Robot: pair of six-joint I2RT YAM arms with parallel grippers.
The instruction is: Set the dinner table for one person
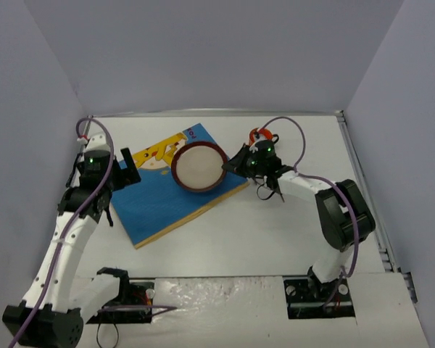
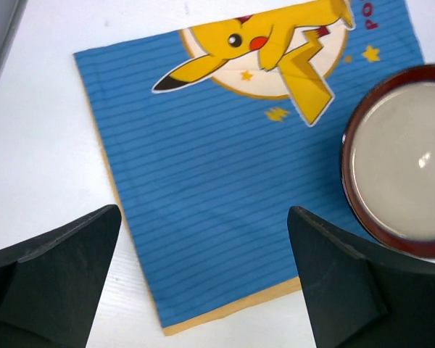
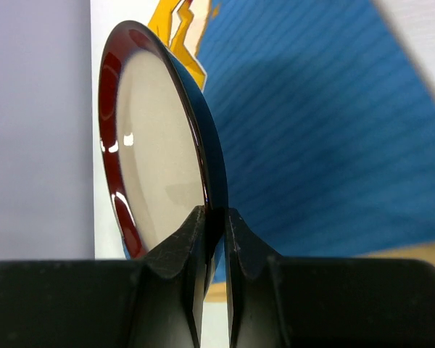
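A plate with a dark red rim and cream centre point(image 1: 199, 165) is over the far right part of the blue placemat point(image 1: 170, 199), which lies on the white dinner table point(image 1: 275, 232). My right gripper point(image 1: 232, 165) is shut on the plate's right rim. The right wrist view shows the fingers point(image 3: 215, 214) pinching the rim of the plate point(image 3: 156, 145) above the mat point(image 3: 312, 130); whether the plate touches the mat is unclear. My left gripper point(image 1: 127, 174) is open and empty at the mat's left edge. In the left wrist view it point(image 2: 204, 212) hangs over the mat's corner point(image 2: 225, 188), with the plate point(image 2: 402, 163) to the right.
An orange mug stands on the table just behind the right gripper. Grey walls enclose the table at the back and both sides. The table's metal rim point(image 1: 362, 181) runs along the right.
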